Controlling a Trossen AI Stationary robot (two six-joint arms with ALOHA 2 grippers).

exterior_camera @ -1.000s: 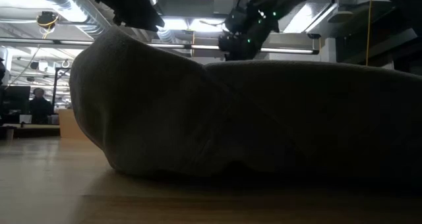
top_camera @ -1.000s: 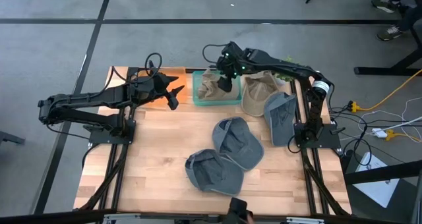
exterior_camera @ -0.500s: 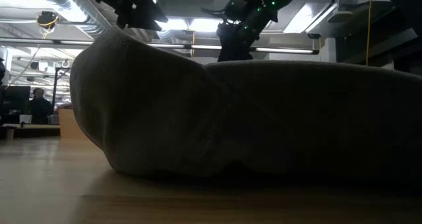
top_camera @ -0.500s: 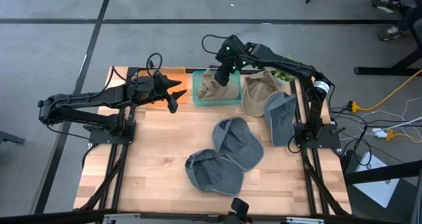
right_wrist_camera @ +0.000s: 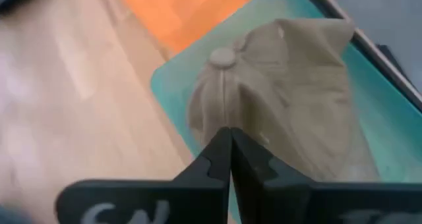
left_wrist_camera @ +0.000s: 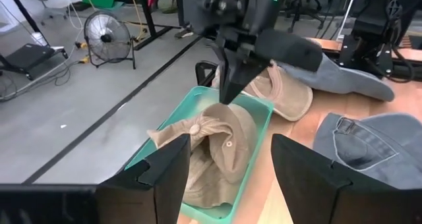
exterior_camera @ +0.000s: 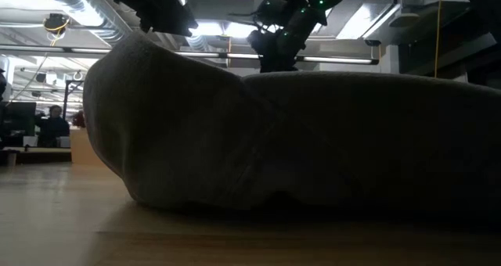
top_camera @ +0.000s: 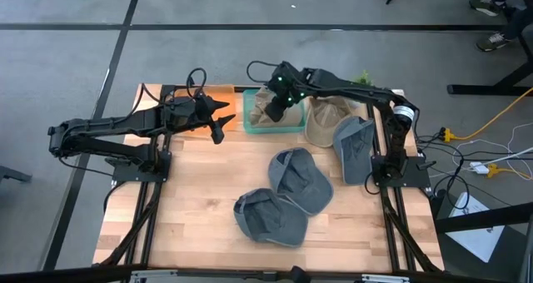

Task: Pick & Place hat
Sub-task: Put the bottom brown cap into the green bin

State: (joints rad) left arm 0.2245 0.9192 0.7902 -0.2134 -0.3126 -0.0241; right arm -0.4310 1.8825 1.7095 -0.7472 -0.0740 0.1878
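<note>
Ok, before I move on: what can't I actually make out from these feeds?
- Low view: a grey hat fills the frame and hides the bin and the other hats.
- Right wrist view: the shut right gripper covers its contact with the tan hat; whether fabric is pinched can't be told.
- High view: the right arm hides part of the bin.
- Left wrist view: the bin's near corner sits behind the left gripper.

Wooden table (top_camera: pixel 200 200) carried a teal bin (top_camera: pixel 250 116), an orange mat (top_camera: pixel 223 96), two tan hats (top_camera: pixel 326 116) and three grey hats (top_camera: pixel 291 191).
</note>
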